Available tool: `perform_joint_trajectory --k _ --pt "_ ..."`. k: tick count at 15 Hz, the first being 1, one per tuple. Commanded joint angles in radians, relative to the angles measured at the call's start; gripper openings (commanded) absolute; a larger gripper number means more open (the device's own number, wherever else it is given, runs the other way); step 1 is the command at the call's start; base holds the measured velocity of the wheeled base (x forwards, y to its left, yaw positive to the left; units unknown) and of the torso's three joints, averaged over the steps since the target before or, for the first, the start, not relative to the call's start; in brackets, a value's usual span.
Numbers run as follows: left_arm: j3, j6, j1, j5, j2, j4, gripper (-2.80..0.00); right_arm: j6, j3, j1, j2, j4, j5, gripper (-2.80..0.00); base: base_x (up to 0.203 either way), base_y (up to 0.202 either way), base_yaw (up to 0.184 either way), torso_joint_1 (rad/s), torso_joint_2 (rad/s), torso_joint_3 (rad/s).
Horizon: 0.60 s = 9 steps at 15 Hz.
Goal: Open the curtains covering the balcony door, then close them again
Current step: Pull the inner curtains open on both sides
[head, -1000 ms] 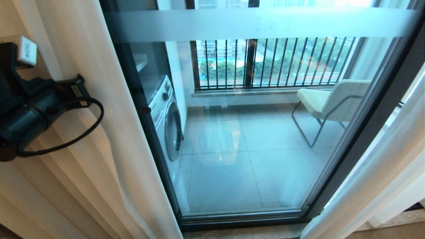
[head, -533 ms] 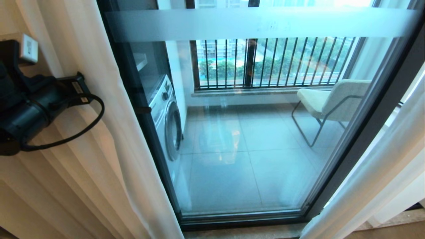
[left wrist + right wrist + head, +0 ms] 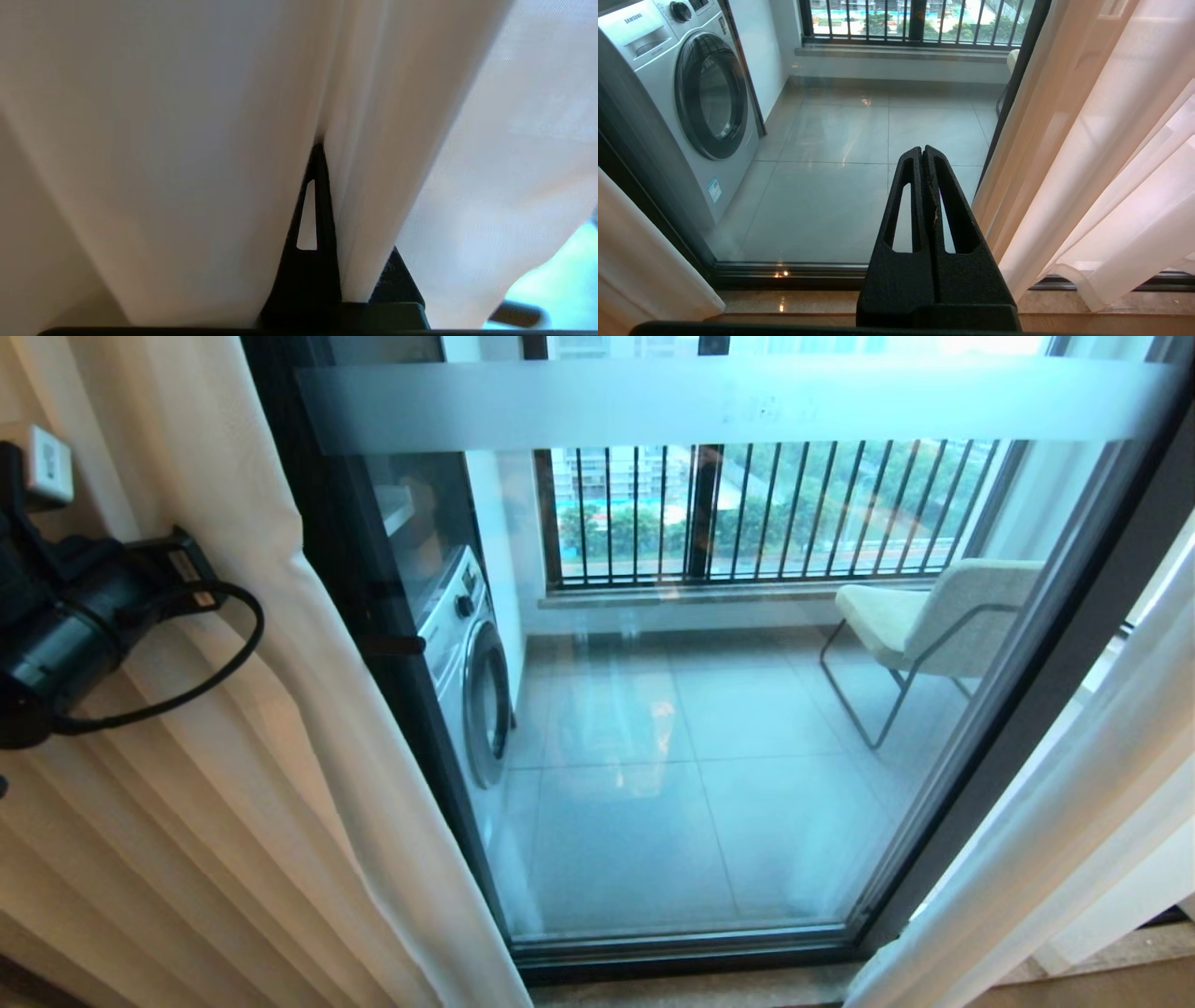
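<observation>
Room: behind the balcony door point(image 3: 709, 709) we see a tiled floor, a washing machine point(image 3: 467, 672) at 9 o'clock and a chair point(image 3: 934, 616) at 3 o'clock.
Curtains: the curtains point(image 3: 308, 728) hang at both sides, at 9 and 3 o'clock, and the glass is bare.
Left gripper point(image 3: 322, 154): our jaws are clenched on a curtain fold.
Right gripper point(image 3: 923, 154): jaws pressed together, holding nothing, low before the glass.
Progress: we judge the opening almost done; closing is left.
Containers: none we can see into.
</observation>
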Motion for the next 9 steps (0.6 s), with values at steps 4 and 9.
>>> perform_joint_trajectory --k 4,9 --pt "-0.008 -0.004 0.106 -0.001 0.002 -0.018 -2.80 -0.001 0.000 0.001 0.002 -0.001 0.000 -2.80 0.000 0.000 0.000 0.000 0.00 0.000" --pt "-0.014 -0.008 0.187 -0.005 0.002 -0.019 -2.80 -0.001 0.000 0.000 0.002 -0.001 0.000 -2.80 0.000 0.000 0.000 0.000 0.00 0.000"
